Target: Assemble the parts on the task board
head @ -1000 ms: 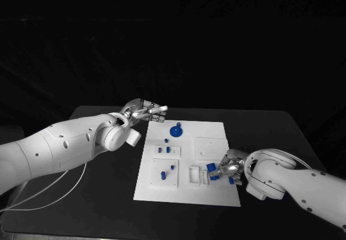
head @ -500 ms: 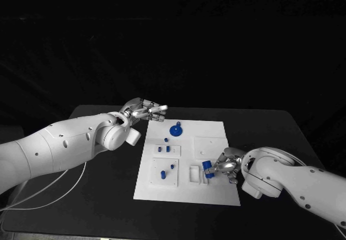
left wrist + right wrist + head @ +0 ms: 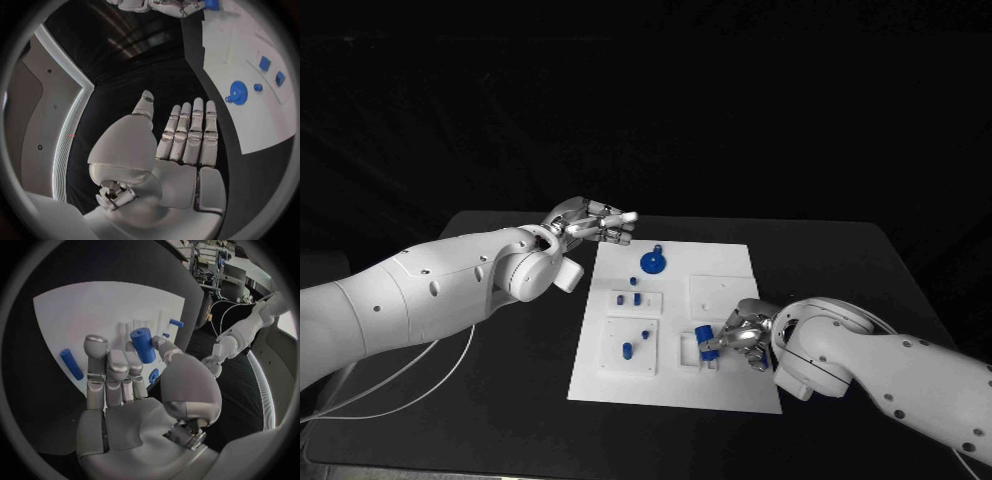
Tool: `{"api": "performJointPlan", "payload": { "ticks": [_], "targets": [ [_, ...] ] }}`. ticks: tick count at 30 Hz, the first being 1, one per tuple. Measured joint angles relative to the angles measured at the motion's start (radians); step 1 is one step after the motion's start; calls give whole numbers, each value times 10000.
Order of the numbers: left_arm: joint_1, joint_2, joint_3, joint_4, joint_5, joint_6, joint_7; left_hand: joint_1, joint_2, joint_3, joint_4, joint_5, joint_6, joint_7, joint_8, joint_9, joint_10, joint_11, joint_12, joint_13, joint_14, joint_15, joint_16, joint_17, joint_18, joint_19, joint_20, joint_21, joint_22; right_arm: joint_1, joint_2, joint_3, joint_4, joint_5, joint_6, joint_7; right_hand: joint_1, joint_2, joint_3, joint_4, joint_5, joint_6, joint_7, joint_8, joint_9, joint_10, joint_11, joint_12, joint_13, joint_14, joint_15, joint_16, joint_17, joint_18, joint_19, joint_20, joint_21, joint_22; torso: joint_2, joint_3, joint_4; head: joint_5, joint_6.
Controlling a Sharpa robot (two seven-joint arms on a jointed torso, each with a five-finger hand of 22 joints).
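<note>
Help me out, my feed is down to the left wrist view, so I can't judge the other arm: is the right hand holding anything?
Observer: Yes. The right hand pinches a blue cylinder between thumb and fingers.
Operator: Where is it over the board?
Observer: In the head view it is over the near right part of the task board.
Operator: Any loose part near it?
Observer: A blue peg lies flat on the board beside that hand's fingers.
</note>
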Motion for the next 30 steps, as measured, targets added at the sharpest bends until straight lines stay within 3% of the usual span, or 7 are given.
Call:
{"api": "performJointPlan", "payload": {
  "ticks": [7,17,30],
  "targets": [
    [0,11,0,10,-23,30,-7,0,0,0,0,0,0,0,0,0,0,0,0,0,0,0,0,-1,-1,0,0,0,0,6,180,-92,-89,-63,0,-3,53,-50,-122,122,-78,0,-2,9,-7,1,0,0,-14,-1,1,0,-1,0,0,0,0,0,3,3,2,7,-14],
    [0,16,0,20,-191,70,-7,0,0,0,0,0,36,-35,-1,0,-37,37,0,0,0,0,0,-2,0,0,0,0,0,26,273,-126,-113,-90,13,-3,53,-50,-206,206,-131,-2,-3,11,-10,1,0,-39,-26,-4,4,-38,-3,-1,0,0,-1,-2,3,3,2,31,-55],
    [0,21,0,26,-278,111,-11,0,0,0,0,0,36,-35,-1,0,-36,36,0,0,0,0,0,-3,0,0,0,0,0,32,447,-207,-196,-204,41,14,148,-87,-422,460,-710,-3,-4,20,-17,2,-1,-80,-86,-4,5,-79,-21,-4,0,0,-49,-3,7,10,0,39,-44]
  ]
}}
